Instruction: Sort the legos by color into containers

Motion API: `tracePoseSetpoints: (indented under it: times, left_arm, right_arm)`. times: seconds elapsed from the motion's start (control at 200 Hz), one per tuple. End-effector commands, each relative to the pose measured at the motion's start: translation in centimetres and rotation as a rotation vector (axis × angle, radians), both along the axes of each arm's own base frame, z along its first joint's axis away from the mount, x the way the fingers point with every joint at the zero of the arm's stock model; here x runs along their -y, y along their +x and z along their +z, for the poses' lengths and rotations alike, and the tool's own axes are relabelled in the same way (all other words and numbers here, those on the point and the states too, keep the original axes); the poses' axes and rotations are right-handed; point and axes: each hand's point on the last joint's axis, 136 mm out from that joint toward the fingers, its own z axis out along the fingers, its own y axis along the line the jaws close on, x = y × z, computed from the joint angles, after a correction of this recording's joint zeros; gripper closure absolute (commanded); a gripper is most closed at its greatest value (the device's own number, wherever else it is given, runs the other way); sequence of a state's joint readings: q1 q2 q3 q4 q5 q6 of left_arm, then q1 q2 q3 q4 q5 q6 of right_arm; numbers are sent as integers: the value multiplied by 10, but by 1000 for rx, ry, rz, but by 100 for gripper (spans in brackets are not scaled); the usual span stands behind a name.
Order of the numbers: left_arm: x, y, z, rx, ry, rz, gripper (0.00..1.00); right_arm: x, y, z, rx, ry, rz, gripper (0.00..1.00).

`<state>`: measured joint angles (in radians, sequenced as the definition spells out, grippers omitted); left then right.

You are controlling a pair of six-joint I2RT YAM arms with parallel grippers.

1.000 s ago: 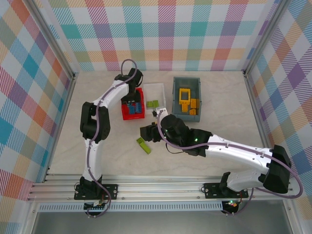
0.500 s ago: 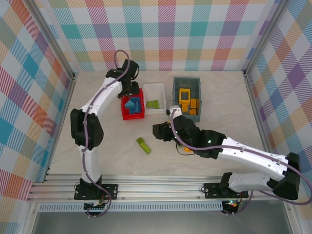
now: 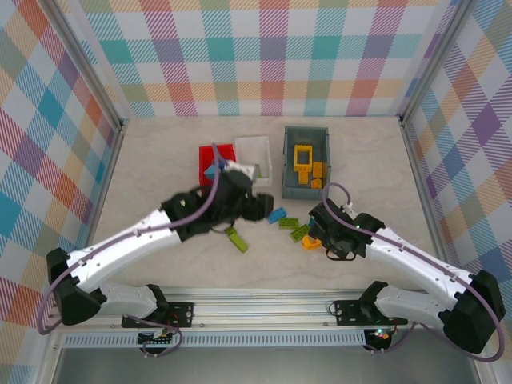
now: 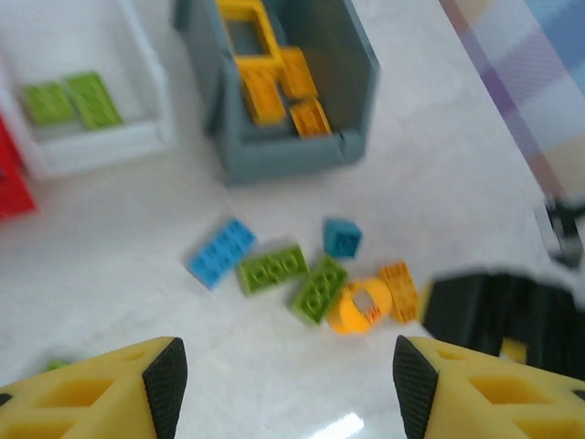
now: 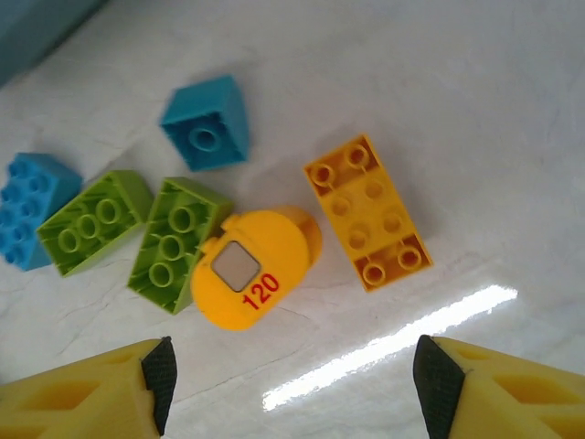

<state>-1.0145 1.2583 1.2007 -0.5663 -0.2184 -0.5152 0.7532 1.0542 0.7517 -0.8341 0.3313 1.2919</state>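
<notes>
Loose legos lie in a cluster mid-table: a blue brick (image 4: 221, 251), two lime green bricks (image 4: 272, 269) (image 4: 318, 288), a teal cube (image 4: 343, 237), a rounded yellow piece marked 120 (image 5: 251, 270) and an orange brick (image 5: 366, 210). A lone green brick (image 3: 235, 238) lies further left. My left gripper (image 4: 283, 384) hangs open just left of the cluster with nothing between its fingers. Directly over the cluster's right end, my right gripper (image 5: 288, 384) is also open and holds nothing. The white bin (image 4: 155, 119) has green bricks in it, and the grey bin (image 4: 352, 101) has yellow ones.
The red bin (image 3: 218, 154) stands left of the white bin at the back, partly hidden by my left arm. The two grippers (image 3: 260, 210) (image 3: 318, 228) are close together over the table's middle. Checked walls enclose the table on three sides.
My left arm has swung from the red bin down to the table's middle. My right gripper has drawn back to the right, uncovering the cluster of bricks.
</notes>
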Motion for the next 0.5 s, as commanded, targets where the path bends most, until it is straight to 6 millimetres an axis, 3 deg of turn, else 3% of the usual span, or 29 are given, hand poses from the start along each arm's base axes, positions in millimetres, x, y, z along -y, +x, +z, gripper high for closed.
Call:
tracePoseSetpoints:
  times: [0.0,0.085,0.195,0.495]
  left_arm:
    - [9,-23,6,87,-110,13,37]
    - [9,-47,-8,92,-120,-6,37]
    - [4,-61,-17,90,-100,-1,37]
    - [-4,-62,0,124,-95,14,37]
  right_arm:
    - [-19,7,-5,-43,176,-135,28]
    - [-23,16,-12,-65,227,-188,28]
    - [-26,18,-25,-116,272,-262,29]
    - [-28,17,-56,-182,320,-357,32]
